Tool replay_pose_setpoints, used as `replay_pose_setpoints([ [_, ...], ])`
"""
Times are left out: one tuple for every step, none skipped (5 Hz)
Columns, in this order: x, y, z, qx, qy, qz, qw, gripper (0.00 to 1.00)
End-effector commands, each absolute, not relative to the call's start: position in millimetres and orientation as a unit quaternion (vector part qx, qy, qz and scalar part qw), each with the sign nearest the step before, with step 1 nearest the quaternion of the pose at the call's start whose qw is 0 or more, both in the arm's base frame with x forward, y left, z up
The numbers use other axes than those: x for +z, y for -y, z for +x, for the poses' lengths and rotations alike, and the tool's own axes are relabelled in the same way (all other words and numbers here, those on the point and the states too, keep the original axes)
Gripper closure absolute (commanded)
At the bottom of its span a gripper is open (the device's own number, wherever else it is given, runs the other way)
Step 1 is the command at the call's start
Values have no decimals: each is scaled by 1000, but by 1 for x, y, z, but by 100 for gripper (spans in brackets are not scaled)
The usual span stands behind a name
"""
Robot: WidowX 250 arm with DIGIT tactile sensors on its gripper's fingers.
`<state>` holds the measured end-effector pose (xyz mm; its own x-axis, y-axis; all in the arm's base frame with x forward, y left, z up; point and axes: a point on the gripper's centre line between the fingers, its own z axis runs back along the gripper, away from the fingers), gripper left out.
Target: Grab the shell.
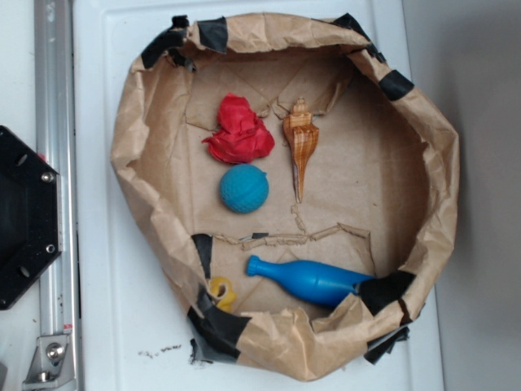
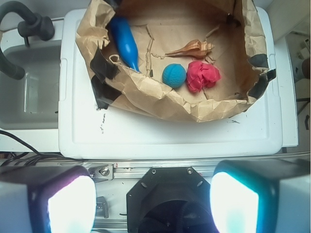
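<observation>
exterior view, step: the reach is not begun; no hand shows in this picture, only a black base at the left edge.
exterior view, shell (image 1: pixel 300 142): it lies on the floor of a brown paper nest (image 1: pixel 130 155) on the white bench (image 1: pixel 106 326), spire toward the far rim, tail pointing at the blue bottle (image 1: pixel 313 279).
exterior view, neighbours: the red cloth lump (image 1: pixel 238 130) sits just beside its spire, the teal ball (image 1: pixel 243 188) near its tail.
exterior view, room: bare paper opens on the shell's other side; taped walls ring the nest.
wrist view, hand (image 2: pixel 153 201): its two pale fingers (image 2: pixel 68 204) stand wide apart and empty, well back from the nest, over the rail.
wrist view, shell (image 2: pixel 193 48): it rests beyond the ball (image 2: pixel 174 75) and cloth (image 2: pixel 202 75).
wrist view, next move: likely a long advance over the near paper wall, then a descent with fingers set across the shell's body.
wrist view, edges: the crumpled rim stands high; clearing it seems needed.
</observation>
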<state>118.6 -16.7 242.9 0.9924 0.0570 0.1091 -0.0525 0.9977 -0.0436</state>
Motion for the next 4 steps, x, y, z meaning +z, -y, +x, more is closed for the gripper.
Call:
replay_pose_setpoints([
  [243, 17, 119, 27, 55, -20, 998, 0],
  [193, -4, 168, 115, 72, 9, 991, 0],
  [181, -9, 202, 190, 126, 2, 974, 0],
  [166, -28, 220, 310, 147, 11, 939, 0],
])
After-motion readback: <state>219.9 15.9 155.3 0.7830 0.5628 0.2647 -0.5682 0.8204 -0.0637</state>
